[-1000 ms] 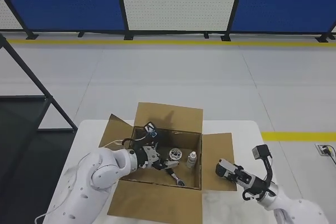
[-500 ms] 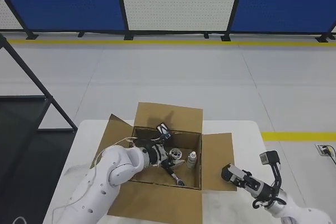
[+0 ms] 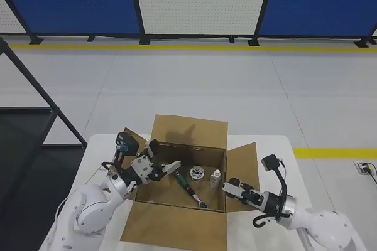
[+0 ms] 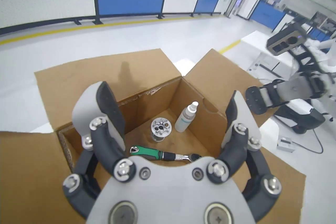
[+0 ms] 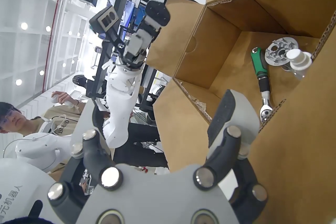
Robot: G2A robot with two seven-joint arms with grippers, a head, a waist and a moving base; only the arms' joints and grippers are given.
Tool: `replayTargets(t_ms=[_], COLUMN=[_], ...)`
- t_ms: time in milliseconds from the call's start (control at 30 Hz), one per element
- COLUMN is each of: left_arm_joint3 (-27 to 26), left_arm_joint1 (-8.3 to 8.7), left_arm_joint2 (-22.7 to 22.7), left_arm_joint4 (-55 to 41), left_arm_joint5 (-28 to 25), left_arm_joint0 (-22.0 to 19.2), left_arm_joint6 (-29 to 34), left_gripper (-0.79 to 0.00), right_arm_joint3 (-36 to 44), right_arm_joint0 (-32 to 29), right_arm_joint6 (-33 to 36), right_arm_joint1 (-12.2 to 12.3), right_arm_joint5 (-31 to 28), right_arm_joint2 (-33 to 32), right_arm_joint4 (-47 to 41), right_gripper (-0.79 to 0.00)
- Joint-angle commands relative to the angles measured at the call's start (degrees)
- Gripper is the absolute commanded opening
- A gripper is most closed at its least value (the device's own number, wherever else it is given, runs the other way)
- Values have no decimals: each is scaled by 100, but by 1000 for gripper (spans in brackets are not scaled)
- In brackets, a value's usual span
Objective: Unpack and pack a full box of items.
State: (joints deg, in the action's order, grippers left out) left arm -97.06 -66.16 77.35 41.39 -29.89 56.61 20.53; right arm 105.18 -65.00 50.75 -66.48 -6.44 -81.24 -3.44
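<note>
The open cardboard box [image 3: 190, 128] sat on the white table [image 3: 273, 147] with its flaps folded outward, the one on the robot's right tilted upward. Three things were on the floor of the box: a ratchet wrench [image 4: 155, 154] with a green handle lying flat and slanted, its metal head toward the front wall; a metal spool [image 4: 160, 128] standing on end just beyond the handle; and a small white spray bottle [image 4: 185, 117] upright just beside the spool, between it and the right wall. The left gripper [image 3: 166, 169] hovered over the left side of the box, above its left wall, fingers [image 4: 105, 101] spread wide with nothing between them (the wrench, spool and bottle all lay below and apart from it). The right gripper [image 3: 229, 187] was at the right wall, by the raised flap, its fingers also spread apart and holding nothing; whether it touched the cardboard could not be told. The two grippers faced each other across the box opening.
</note>
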Motion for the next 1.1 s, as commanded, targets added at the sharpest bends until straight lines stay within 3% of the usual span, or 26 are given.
replayTargets(t_ms=[0,300,567,733,867,1067], left_arm_joint3=[17,-14,-176,-332,-463,-480], left_arm_joint1=[-1,-3,20,67,101,109], left_arm_joint2=[-22,-47,401,883,1145,1173], left_arm_joint4=[16,13,-1162,-2056,-2724,-2813], left_arm_joint5=[5,14,-40,-180,-427,-492], left_arm_joint0=[-15,18,213,606,905,937], left_arm_joint6=[11,0,-323,-416,-340,-277], left_gripper=[0,0,0,0,0,0], right_arm_joint3=[3,64,194,65,-302,-325], right_arm_joint0=[-17,19,1045,1981,2598,2632], right_arm_joint6=[3,64,918,1573,2000,2000], right_arm_joint1=[1,0,30,28,-3,-6], right_arm_joint5=[-62,-261,-670,-461,-233,-148], right_arm_joint2=[-12,114,690,1175,1502,1517], right_arm_joint4=[-5,51,1063,1963,2059,2082], right_gripper=[0,0,0,0,0,0])
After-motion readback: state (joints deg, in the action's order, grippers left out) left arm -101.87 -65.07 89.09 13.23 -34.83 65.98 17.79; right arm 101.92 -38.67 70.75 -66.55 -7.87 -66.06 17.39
